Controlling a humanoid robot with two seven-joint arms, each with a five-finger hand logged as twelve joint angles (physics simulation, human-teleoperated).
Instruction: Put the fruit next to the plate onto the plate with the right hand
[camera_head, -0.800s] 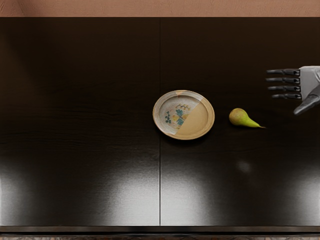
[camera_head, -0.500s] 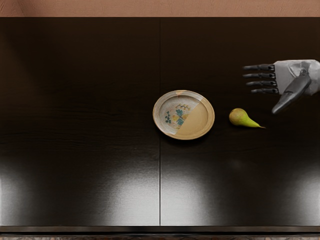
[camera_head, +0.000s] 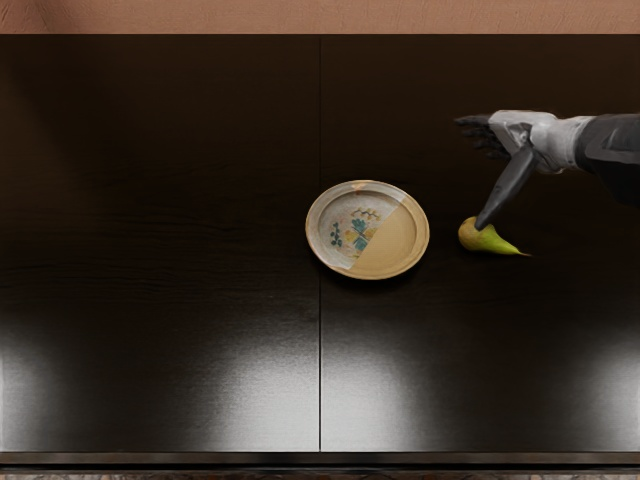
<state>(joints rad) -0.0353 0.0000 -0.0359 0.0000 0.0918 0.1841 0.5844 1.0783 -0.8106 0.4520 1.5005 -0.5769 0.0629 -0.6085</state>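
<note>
Compared with before, the right hand (camera_head: 522, 135) is now much closer to the pear (camera_head: 485, 237), which lies on the table (camera_head: 200, 350) just right of the plate (camera_head: 367, 229). Behind it, the fingers (camera_head: 474, 127) are bunched together and hold nothing. The thumb may push the pear so it rolls away. I see no readable writing.

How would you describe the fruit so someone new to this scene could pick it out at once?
On the dark table, find the round patterned plate near the middle. Just to its right in the picture, not touching it, lies a small yellow-green pear, narrow end pointing right. It is the only fruit, just below the right hand.
</note>
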